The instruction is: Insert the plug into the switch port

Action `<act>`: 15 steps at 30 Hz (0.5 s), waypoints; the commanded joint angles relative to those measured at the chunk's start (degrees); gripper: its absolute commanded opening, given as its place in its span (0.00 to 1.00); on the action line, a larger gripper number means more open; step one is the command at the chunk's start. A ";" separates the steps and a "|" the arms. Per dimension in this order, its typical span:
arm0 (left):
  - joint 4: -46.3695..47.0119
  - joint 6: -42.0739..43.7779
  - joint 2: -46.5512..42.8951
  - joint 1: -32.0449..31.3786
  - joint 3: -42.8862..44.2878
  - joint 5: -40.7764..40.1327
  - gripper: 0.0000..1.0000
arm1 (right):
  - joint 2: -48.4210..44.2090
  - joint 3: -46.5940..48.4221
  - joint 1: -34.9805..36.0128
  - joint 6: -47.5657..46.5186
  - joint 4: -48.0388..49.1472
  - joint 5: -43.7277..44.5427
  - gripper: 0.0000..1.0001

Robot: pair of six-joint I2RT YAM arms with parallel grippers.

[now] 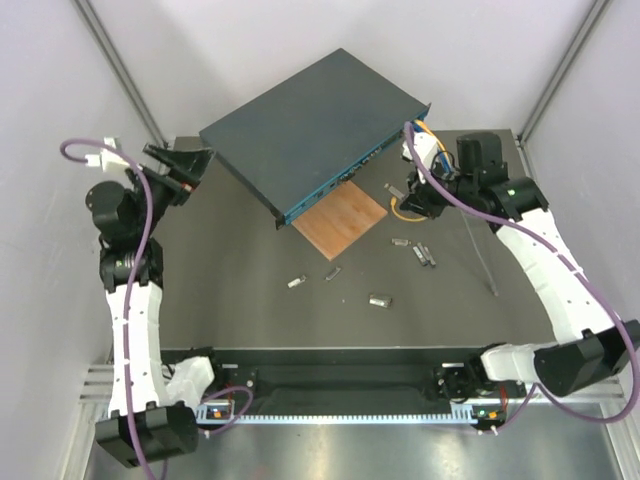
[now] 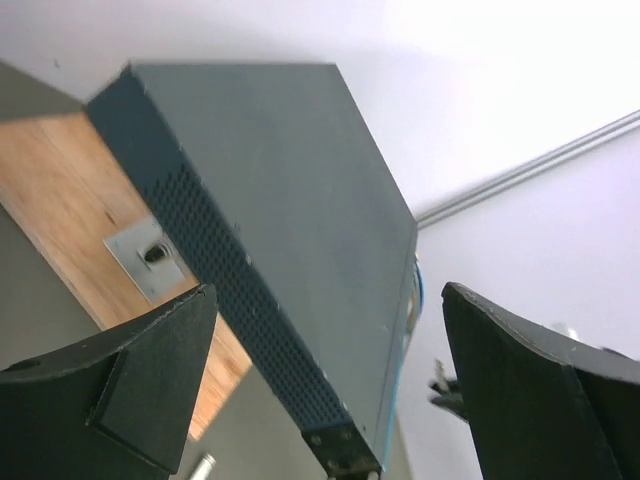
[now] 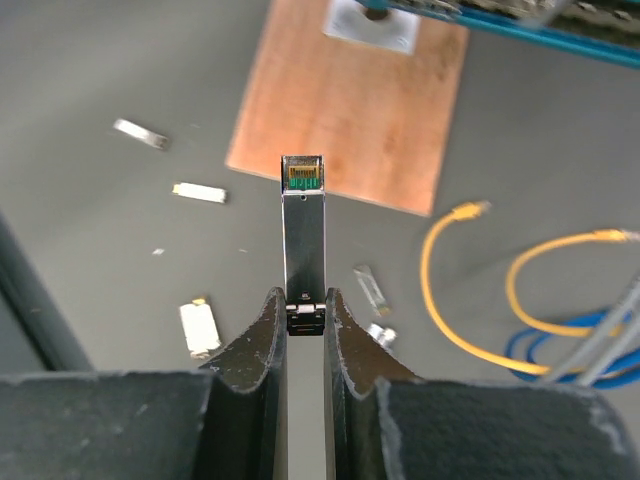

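Note:
The switch (image 1: 310,130) is a dark blue-grey flat box, propped tilted, with its teal socket face (image 1: 335,186) toward the front right. My left gripper (image 1: 188,165) is open and empty beside the switch's left corner; in the left wrist view the switch (image 2: 300,200) shows ahead between the spread fingers of the gripper (image 2: 328,330). My right gripper (image 1: 413,190) hovers right of the socket face. In the right wrist view it (image 3: 305,300) is shut on the plug (image 3: 303,235), a slim metal module with its green-gold end pointing forward. The teal face (image 3: 520,20) lies at that view's top edge.
A thin brown wooden square (image 1: 340,220) lies under the switch's front edge, also in the right wrist view (image 3: 350,110). Several loose metal modules (image 1: 379,299) lie on the dark mat. Yellow cable loops (image 3: 470,290) and blue cables (image 3: 560,350) lie near the right gripper.

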 commanded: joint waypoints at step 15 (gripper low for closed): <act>30.47 -19.13 10.58 -0.90 -14.15 13.14 0.99 | 9.45 8.66 0.47 -0.71 4.53 11.55 0.00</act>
